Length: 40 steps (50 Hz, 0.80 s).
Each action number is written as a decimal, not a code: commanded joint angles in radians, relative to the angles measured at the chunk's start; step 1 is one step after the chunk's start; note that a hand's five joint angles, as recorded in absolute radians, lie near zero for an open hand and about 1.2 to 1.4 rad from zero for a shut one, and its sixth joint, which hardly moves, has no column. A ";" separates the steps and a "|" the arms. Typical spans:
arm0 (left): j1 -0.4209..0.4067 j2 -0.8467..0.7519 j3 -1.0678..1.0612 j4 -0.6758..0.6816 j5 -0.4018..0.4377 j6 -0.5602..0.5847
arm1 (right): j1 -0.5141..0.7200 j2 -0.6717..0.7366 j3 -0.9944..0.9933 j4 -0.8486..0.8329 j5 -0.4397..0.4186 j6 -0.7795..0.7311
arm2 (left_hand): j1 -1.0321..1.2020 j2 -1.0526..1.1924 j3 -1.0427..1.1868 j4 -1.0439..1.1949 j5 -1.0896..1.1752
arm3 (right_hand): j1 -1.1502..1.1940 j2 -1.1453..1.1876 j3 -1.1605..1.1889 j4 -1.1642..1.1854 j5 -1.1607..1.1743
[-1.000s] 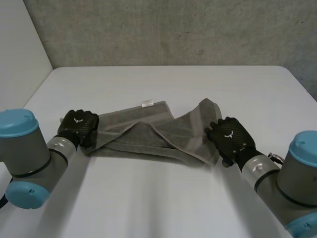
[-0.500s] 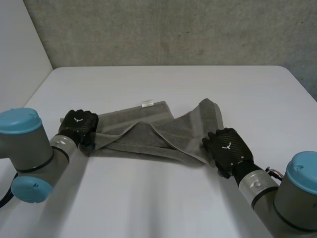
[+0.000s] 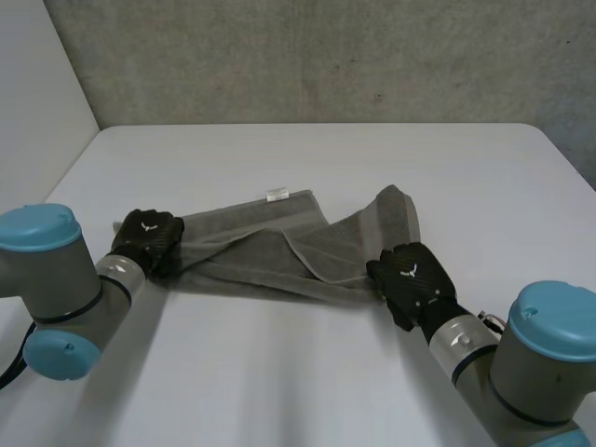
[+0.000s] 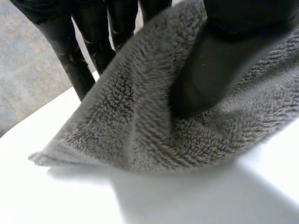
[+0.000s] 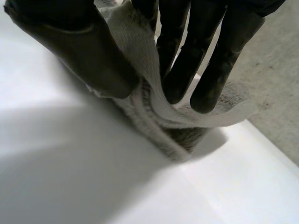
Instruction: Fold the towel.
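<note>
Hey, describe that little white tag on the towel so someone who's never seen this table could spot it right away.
On the white table lies a grey towel, held at its ends by the left hand and the right hand. Along its far edge, about midway, sits the tag. It is the one small white patch on otherwise grey cloth.

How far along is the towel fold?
Done: both grasps. The left hand pinches the towel at its left end, and the right hand pinches its near right corner. In hand: the towel lies loosely creased across the table, one flap turned over near the middle, no neat fold yet. Left: bring the ends together and flatten it.
</note>
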 commanded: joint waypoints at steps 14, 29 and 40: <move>-0.002 -0.036 0.748 -0.002 -0.092 0.132 | -0.023 0.060 -0.994 0.201 0.001 0.008 | 0.206 0.187 0.195 0.184 0.208 | 0.121 0.123 0.144 0.129 0.122; 0.020 0.074 0.645 0.027 -0.143 -0.160 | -0.072 0.120 -1.042 0.303 -0.082 0.140 | 0.206 0.187 0.195 0.184 0.208 | 0.121 0.123 0.144 0.129 0.122; 0.041 0.104 0.076 0.093 0.058 -0.165 | -0.075 0.114 -0.573 0.336 -0.225 -0.010 | 0.206 0.187 0.195 0.184 0.208 | 0.121 0.123 0.144 0.129 0.122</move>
